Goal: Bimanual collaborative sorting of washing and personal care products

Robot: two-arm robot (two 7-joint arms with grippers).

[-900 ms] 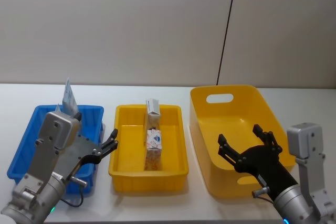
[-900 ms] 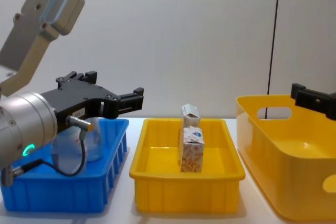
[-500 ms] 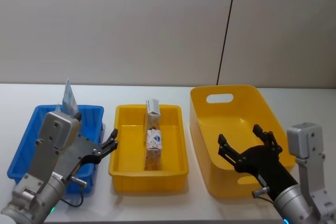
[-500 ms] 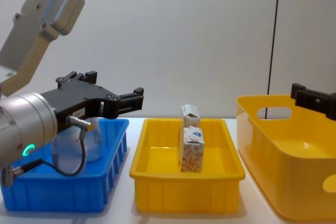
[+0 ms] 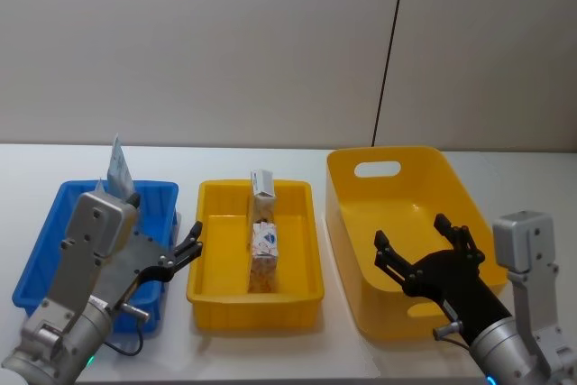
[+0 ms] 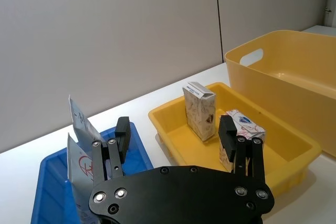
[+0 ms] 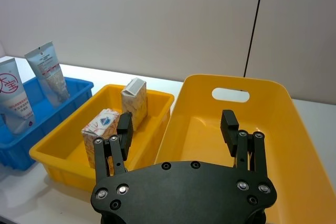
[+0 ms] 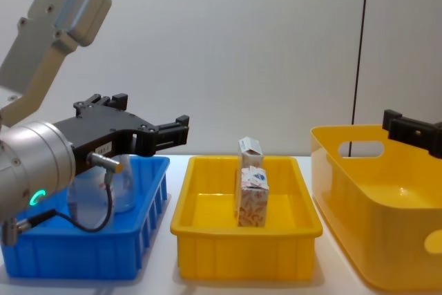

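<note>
A small white carton with an orange pattern and a blue mark (image 5: 263, 254) stands upright in the middle yellow tray (image 5: 202, 270). Just behind it stands a taller cream carton (image 5: 262, 193). Two white squeeze tubes with red print (image 7: 12, 96) stand in the blue tray (image 5: 52, 224) on the left. My left gripper (image 5: 186, 251) hovers open over the blue tray's near right corner, holding nothing. Above the big yellow basket (image 5: 453, 178), my right gripper (image 5: 412, 233) is open and empty too.
The three containers sit side by side on a white table (image 5: 288, 353), with narrow gaps between them. A grey wall (image 5: 270, 42) rises behind the table. The basket has tall walls and a handle cut-out (image 5: 378, 169).
</note>
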